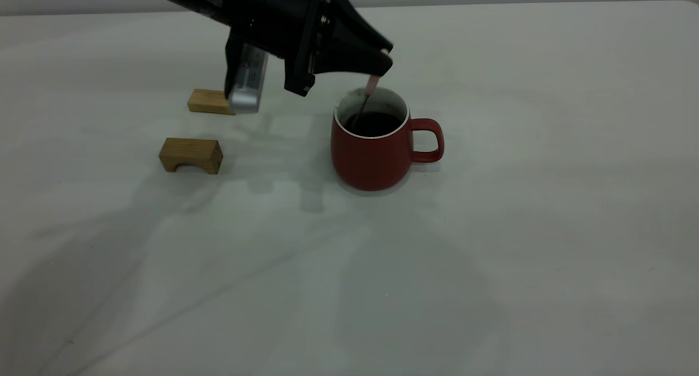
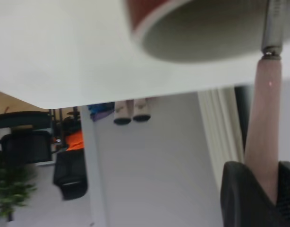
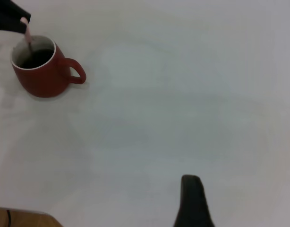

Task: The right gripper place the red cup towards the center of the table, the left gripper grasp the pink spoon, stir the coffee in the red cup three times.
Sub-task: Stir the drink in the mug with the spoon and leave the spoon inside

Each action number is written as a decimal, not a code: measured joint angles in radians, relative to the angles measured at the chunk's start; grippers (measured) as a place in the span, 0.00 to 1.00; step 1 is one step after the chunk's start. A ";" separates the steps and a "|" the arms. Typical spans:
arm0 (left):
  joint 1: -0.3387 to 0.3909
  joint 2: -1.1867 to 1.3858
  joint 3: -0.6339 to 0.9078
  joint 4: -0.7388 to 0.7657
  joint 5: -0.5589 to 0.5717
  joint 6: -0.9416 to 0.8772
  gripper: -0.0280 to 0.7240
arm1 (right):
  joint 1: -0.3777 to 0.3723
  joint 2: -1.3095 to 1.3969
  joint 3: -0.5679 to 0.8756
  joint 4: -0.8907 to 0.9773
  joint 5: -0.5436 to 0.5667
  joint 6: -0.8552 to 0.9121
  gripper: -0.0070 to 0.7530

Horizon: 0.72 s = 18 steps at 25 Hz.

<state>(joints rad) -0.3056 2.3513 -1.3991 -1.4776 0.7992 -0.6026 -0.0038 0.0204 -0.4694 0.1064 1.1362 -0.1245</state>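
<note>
You're working in dim, flat light in the exterior view: the table (image 1: 491,256) reads grey-green, with broad soft shadows of the arms fanning toward its near edge, which suggests lamps overhead. In your left wrist view the red cup (image 2: 149,14) is smeared out of focus and the pink spoon is fairly sharp. Your right wrist view is brighter, washed pale, softly defined throughout.

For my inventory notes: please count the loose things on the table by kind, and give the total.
Wooden blocks: 2
Red cup with coffee: 1
Pink spoon, held in the cup by the left gripper: 1
Total: 4
</note>
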 joint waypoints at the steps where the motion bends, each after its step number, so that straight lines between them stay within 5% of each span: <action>1: 0.000 0.000 0.000 -0.011 0.023 0.016 0.27 | 0.000 0.000 0.000 0.000 0.000 0.000 0.79; 6: 0.000 -0.001 0.000 0.001 0.164 -0.142 0.27 | 0.000 0.000 0.000 0.000 0.000 0.000 0.79; 10: 0.000 -0.002 0.000 0.067 0.107 -0.269 0.27 | 0.000 0.000 0.000 0.000 0.000 0.000 0.79; 18: 0.003 -0.002 0.000 0.024 0.002 0.027 0.27 | 0.000 0.000 0.000 0.000 0.000 0.000 0.79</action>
<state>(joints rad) -0.3024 2.3490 -1.3994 -1.4531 0.8012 -0.5753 -0.0038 0.0204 -0.4694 0.1064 1.1362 -0.1245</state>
